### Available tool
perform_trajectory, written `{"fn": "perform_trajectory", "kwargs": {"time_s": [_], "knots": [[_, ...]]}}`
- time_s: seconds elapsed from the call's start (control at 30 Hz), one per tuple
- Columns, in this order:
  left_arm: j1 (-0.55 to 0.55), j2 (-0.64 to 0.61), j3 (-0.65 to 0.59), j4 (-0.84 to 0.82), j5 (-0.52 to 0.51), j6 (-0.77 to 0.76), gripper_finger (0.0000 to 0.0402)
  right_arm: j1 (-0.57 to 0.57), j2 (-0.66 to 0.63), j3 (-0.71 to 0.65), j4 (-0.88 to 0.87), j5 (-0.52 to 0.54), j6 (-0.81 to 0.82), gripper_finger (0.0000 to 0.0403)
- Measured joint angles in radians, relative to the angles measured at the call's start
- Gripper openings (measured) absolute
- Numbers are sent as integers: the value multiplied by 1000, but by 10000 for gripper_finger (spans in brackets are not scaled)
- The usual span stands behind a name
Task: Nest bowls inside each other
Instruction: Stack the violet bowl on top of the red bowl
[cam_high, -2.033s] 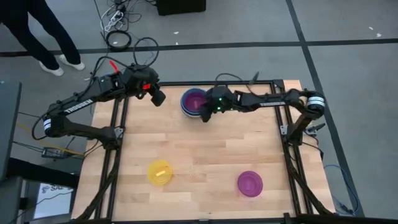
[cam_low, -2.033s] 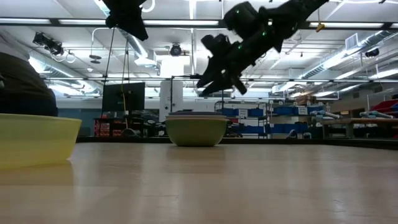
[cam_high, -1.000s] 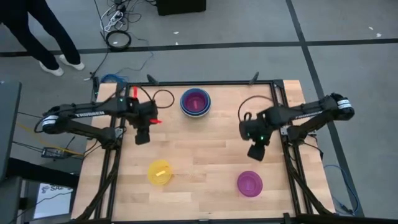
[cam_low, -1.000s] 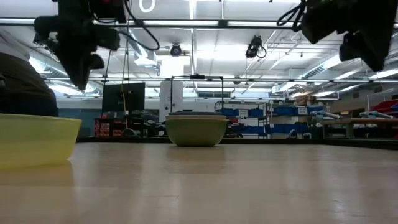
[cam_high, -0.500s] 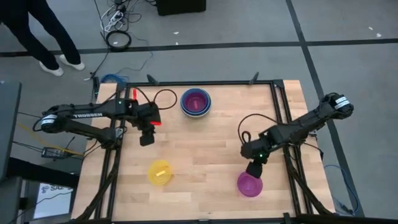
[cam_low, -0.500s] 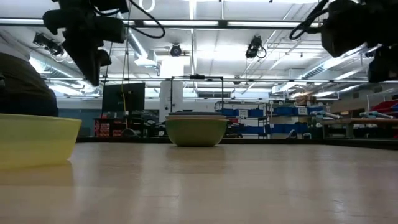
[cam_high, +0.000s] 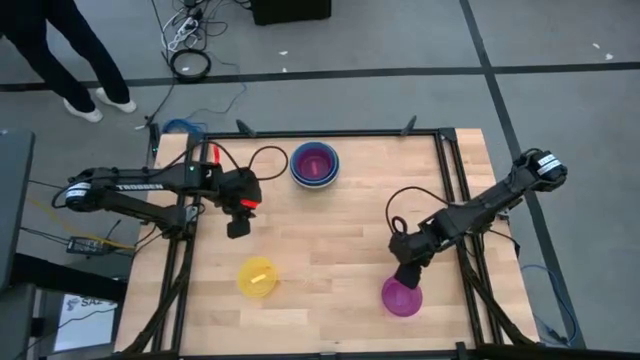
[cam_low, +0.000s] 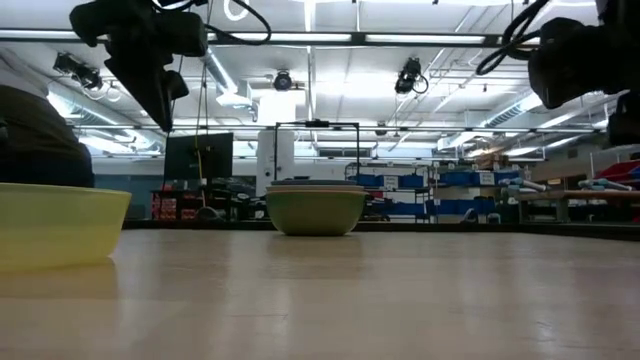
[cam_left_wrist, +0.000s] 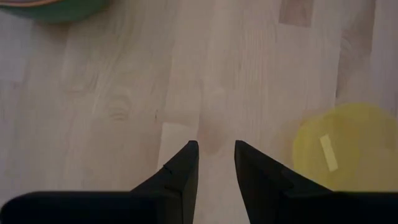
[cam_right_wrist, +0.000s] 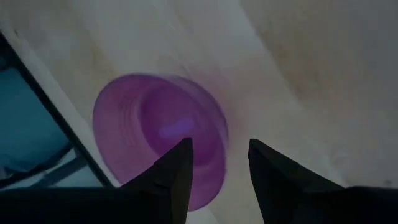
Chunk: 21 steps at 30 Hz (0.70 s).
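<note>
A purple bowl (cam_high: 402, 297) sits base down near the table's near right corner. A yellow bowl (cam_high: 257, 277) sits base down at the near left. At the far middle stands a stack of nested bowls (cam_high: 315, 163), purple innermost. My right gripper (cam_high: 405, 279) hangs open just over the purple bowl's far rim (cam_right_wrist: 219, 134), pointing steeply down. One finger is over the bowl's inside and one is outside it. I cannot tell whether they touch. My left gripper (cam_high: 236, 230) hangs open over bare wood, between the stack and the yellow bowl (cam_left_wrist: 345, 146).
A black metal frame (cam_high: 455, 215) runs along the table's edges, where both arms are mounted. The wood between the bowls is bare. A person's legs (cam_high: 70, 50) and cables (cam_high: 190, 60) are on the floor beyond the far left corner.
My right gripper has swung toward the table's near edge and come down over the purple bowl, rolling its wrist as it went. My left gripper has turned well round and moved down and toward the yellow bowl. No bowl has moved.
</note>
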Motion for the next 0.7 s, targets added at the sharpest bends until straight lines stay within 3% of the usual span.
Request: {"fn": "perform_trajectory", "kwargs": {"time_s": [0.27,0.53,0.7], "knots": [[0,0,0,13,-14,-6,113,49,31,-21,40,-5,43,144],[0,0,0,34,-23,-25,113,86,211,-21,104,-2,-5,143],[0,0,0,35,-41,-26,113,87,283,4,83,58,-83,109]]}}
